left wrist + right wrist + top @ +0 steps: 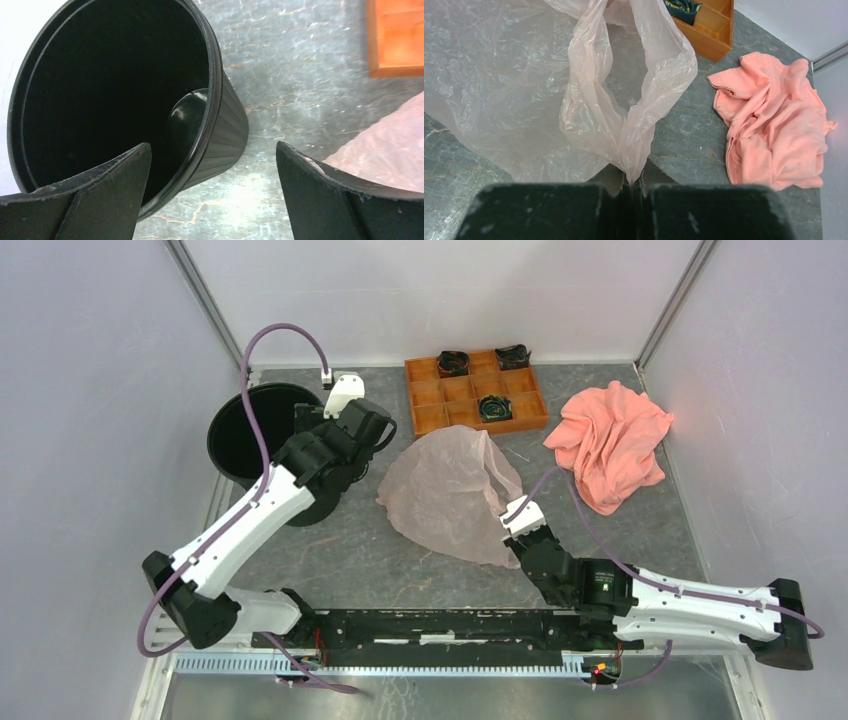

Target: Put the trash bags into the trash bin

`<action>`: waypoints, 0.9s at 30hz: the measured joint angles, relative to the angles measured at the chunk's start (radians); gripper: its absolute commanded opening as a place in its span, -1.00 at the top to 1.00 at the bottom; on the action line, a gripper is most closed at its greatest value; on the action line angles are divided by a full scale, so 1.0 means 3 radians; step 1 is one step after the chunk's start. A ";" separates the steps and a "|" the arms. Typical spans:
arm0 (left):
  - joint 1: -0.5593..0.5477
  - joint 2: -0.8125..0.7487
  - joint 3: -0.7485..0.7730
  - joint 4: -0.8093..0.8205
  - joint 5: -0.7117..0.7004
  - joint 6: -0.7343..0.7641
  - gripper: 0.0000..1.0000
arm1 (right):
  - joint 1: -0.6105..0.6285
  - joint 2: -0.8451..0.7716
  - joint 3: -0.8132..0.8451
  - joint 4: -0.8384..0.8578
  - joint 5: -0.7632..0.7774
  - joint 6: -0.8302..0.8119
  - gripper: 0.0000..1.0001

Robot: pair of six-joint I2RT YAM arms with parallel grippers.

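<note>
A thin, pale pink trash bag [450,495] was shown spread loosely on the grey table [400,570], between the black trash bin [222,440] at the rear left and a salmon cloth [612,445] at the right. The right gripper [630,187] was closed tight on a bunched edge at the bag's near right corner. The left gripper [212,150] was spread wide, with nothing held, just beside the bin's rim. The bagging step was judged barely begun: the bag was gripped but only its held edge was lifted. A lift and a carry leftward over the rim would be called for, with the slack film kept from draping outside.
</note>
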 measured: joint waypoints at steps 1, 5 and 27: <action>0.0066 0.0042 0.0000 -0.0013 0.0023 0.0014 -0.91 | 0.0000 0.0008 0.0000 -0.0018 -0.0013 0.0015 0.99; 0.0207 0.0104 -0.0057 0.0018 0.0076 0.0111 -0.42 | 0.0000 0.0015 0.0000 -0.0037 -0.0051 0.0052 0.99; 0.0248 0.0104 0.0080 0.0032 0.1108 0.0295 0.88 | 0.0000 -0.0936 0.0444 -0.0422 0.0089 -0.0161 0.99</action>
